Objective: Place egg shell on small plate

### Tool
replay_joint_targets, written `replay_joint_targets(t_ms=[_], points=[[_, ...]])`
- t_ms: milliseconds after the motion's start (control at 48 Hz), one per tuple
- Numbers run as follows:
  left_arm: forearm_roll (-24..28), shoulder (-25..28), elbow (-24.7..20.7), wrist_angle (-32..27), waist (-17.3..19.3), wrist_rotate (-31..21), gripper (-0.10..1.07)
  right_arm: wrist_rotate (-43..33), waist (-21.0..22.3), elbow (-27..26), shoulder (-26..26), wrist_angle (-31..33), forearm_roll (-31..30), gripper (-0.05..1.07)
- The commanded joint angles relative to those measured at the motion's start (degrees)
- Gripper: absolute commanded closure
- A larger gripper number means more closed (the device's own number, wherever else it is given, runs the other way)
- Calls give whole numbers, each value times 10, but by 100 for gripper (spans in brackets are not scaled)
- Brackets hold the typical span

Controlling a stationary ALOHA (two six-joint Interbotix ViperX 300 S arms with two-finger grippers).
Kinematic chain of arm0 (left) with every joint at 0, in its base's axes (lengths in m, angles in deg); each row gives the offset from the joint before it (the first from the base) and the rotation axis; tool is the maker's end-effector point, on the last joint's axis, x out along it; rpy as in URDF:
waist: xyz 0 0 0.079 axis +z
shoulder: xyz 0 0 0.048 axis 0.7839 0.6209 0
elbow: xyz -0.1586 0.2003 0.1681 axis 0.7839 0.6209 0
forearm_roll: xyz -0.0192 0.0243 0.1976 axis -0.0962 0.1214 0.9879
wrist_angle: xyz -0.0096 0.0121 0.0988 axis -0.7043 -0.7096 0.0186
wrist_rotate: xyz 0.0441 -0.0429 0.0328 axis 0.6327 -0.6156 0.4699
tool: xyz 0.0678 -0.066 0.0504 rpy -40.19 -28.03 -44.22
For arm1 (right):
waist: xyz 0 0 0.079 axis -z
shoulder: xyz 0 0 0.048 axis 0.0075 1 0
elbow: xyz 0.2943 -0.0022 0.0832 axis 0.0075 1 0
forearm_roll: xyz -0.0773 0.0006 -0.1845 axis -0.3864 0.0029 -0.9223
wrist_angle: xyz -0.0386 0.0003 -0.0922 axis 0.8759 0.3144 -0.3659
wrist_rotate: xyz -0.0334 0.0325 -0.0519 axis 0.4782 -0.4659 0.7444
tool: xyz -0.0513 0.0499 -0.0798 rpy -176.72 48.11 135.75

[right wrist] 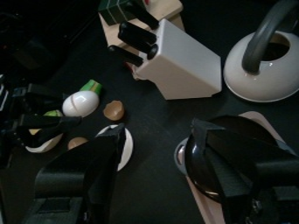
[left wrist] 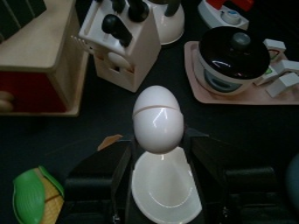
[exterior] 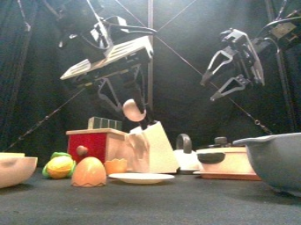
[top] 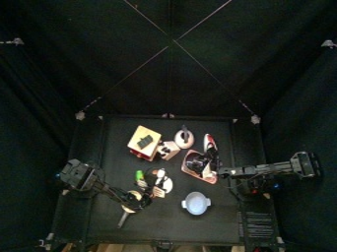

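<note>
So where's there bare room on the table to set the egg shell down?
The small plate is bare, right under the egg shell in the left gripper. Dark table shows beside it. It is crowded further back, around the knife block and black pot.

No text, label, brand, number or sign can be read anywhere in these views.
</note>
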Motion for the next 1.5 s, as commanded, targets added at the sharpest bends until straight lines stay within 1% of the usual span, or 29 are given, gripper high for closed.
replay_joint_targets(t_ms=[0, 42, 125, 354, 562, 771, 854, 1021, 1479], points=[[-44, 11, -40, -15, -6, -3, 34, 1, 7, -6, -13, 1, -9, 9], [-62, 19, -46, -16, -9, -9, 34, 1, 9, -6, -16, 1, -11, 9], [-81, 33, -55, -16, -11, -11, 33, 1, 11, -6, -18, 1, -15, 9], [-78, 58, -81, -15, -9, -11, 33, 1, 11, -4, -18, -5, -18, 9], [-80, 66, -79, -2, -4, -12, 33, 1, 15, -2, -18, -5, -18, 9], [-83, 69, -80, 60, 14, -13, 30, 1, 18, 1, -18, -5, -18, 9], [-96, 73, -81, 78, 19, -14, 29, 1, 18, 2, -18, -5, -18, 9], [-126, 77, -78, 81, 21, -14, 29, 0, 18, 2, -18, -8, -18, 9], [-127, 78, -76, 96, 28, -14, 28, -1, 16, 6, -18, -15, -14, 9]])
